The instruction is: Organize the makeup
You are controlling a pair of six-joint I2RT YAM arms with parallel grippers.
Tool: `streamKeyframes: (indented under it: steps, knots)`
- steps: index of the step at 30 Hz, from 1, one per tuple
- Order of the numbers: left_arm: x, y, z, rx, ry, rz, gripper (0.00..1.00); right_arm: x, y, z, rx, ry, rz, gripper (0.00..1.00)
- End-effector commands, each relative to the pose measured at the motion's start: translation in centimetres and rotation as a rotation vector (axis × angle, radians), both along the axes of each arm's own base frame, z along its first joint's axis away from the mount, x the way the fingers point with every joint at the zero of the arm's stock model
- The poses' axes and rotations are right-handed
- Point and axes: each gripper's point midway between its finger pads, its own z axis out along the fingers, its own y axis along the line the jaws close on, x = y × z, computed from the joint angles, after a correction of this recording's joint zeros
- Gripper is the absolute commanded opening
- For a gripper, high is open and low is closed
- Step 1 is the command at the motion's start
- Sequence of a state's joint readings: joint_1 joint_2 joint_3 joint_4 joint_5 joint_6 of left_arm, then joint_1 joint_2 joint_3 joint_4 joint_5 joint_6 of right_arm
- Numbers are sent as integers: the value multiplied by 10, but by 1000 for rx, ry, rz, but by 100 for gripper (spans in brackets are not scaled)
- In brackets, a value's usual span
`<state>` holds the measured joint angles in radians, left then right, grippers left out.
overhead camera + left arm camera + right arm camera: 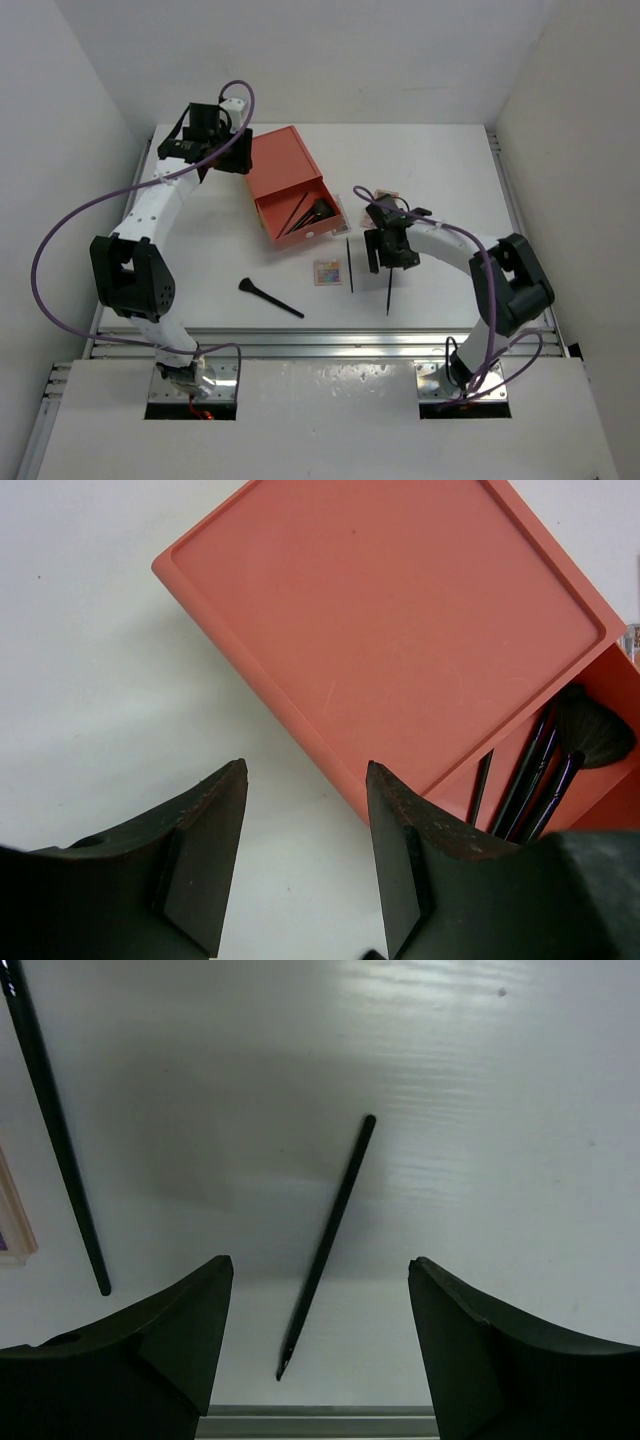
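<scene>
R gripper (320,1268): your jaws stand wide apart, nothing in them; you're hovering over the white table (480,1080).
Thin black pencil-like stick (341,1200): flat on table right below, btwn your R fingers in wrist view, untouched.
Longer thin black stick (54,1120): to its left, apart from it.
Small square multicolour palette (328,272): flat on table, just beside the longer stick.
Black makeup brush (270,298): loose on table, front centre-left.
L gripper (305,770): jaws partway apart, empty, at edge of orange plastic box (390,620).
Black brushes (545,770): inside box's open compartment, incl. a fan brush.
</scene>
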<state>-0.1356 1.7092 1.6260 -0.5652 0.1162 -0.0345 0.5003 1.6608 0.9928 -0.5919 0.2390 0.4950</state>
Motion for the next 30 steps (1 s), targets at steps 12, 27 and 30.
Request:
streamKeyframes:
  steps: [12, 27, 30]
  knots:
    - [4, 1, 21, -9, -71, 7, 57, -37, -8, -50, 73, 172, -162, 44]
    - [1, 3, 21, -4, -71, 14, 57, 10, -23, 11, 176, -92, -397, 0]
    - [1, 8, 17, -2, -62, 24, 57, 55, -14, 71, 320, -395, -504, 0]
